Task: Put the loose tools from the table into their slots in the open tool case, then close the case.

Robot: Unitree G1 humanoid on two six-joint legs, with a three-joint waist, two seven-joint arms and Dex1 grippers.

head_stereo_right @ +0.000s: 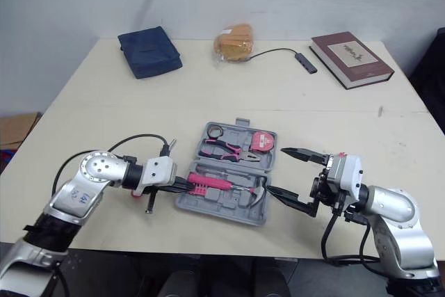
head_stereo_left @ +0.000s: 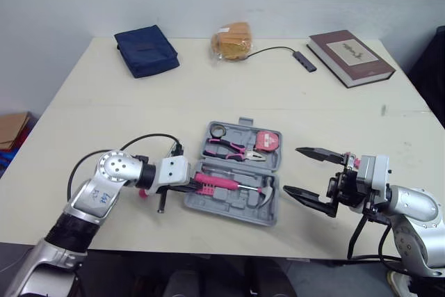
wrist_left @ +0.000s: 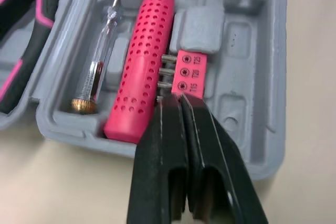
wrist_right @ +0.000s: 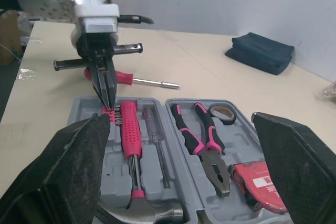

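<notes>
The left tool (wrist_left: 181, 98) is seen pressed together at the end of the pink bit holder (wrist_left: 190, 72), apparently touching it. The holder is seated in the open tool case (head_stereo_left: 268, 215), beside the hammer handle (wrist_left: 144, 66). The right tool (head_stereo_left: 292, 169) is held spread wide, just right of the case. A red screwdriver (wrist_right: 142, 81) (loose) is seen on the surface (head_stereo_left: 313, 95), left of the case.
</notes>
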